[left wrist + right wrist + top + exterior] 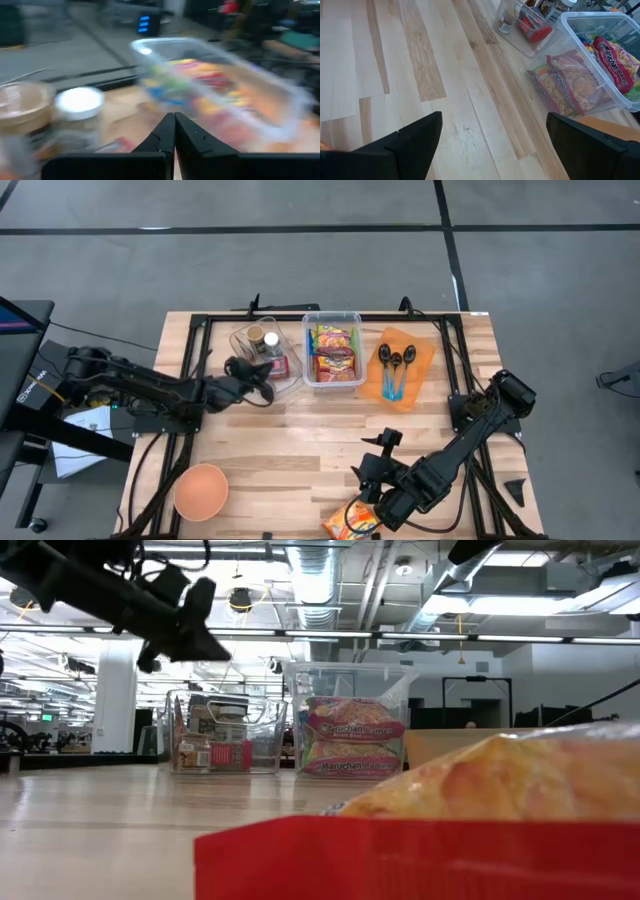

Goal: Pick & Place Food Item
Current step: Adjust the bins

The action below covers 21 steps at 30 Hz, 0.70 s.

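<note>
From overhead: light butcher-block table point(290, 450) on grey concrete floor w/ dark seam lines. Far side, in a row: clear plastic bin of small jars & red box point(266, 352), clear rectangular tub of ramen packets point(333, 348), orange cloth w/ black spoons point(400, 366). Peach round bowl point(201, 490) near front-left corner. Orange-yellow food packet point(352, 520) at front edge, right of centre. Right gripper point(385, 498) just beside packet, fingers spread, nothing pinched. Left gripper point(262, 380) pressed together, empty, over front edge of jar bin. Black frame rails & cables along both table sides; papers + dark stand off left edge.

Low view: red-edged orange-yellow packet point(470, 810) fills foreground, blocks most of right half. Behind: jar bin point(222, 735), ramen tub point(350, 725) w/ two pink-banded packets stacked; print on them too small to read surely. Left arm's dark gripper point(190, 625) hangs above jar bin. Room behind: open ceiling w/ ducts, strip lights, white column, dark desks.

Left wrist view: blurred. Dark fingers point(187, 135) closed tip to tip. Ahead: white-lidded jar point(79, 102), brown-lidded jar point(22, 100), ramen tub point(220, 90).

Right wrist view: two dark fingers point(417, 135) wide apart over bare wood planks point(430, 75). Farther off: ramen tub point(590, 65), label reads "Ramen"; jar bin point(525, 22) beside it. Packet not seen between fingers.
</note>
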### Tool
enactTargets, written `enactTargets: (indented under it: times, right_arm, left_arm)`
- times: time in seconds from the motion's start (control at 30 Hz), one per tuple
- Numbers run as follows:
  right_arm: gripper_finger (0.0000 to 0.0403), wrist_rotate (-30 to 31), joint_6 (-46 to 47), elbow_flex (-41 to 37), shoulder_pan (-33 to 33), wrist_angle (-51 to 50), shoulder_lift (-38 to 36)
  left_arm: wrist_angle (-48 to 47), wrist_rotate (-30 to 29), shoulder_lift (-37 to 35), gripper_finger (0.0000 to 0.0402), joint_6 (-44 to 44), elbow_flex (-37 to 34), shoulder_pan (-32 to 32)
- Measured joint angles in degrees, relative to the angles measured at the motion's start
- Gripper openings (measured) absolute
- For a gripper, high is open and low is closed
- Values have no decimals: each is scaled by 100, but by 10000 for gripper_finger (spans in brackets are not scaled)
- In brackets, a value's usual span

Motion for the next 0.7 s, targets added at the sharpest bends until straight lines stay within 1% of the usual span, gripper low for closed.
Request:
enactTargets:
  times: [0.07,0.17,0.3,0.43,0.5,0.63,0.7]
  right_arm:
    - [354,0,-2,0,-11,-5,0]
    - [354,-2,-7,0,-37,-7,0]
    - [354,-9,-37,0,-81,-10,0]
    - [354,-46,-39,0,-118,1,0]
    - [354,-112,-42,0,-116,3,0]
    - [354,-133,-62,0,-107,-1,0]
    - [354,-148,-100,0,-107,-3,0]
  left_arm:
    - [432,195,90,0,258,7,-109]
    - [550,244,425,0,394,223,-181]
    - [505,496,1159,0,556,855,-114]
    - [409,548,1834,0,941,1642,38]
    - [46,667,2033,0,959,2078,164]
    - [-888,1442,2414,0,796,2933,451]
    - [-1408,1490,2610,0,761,3251,516]
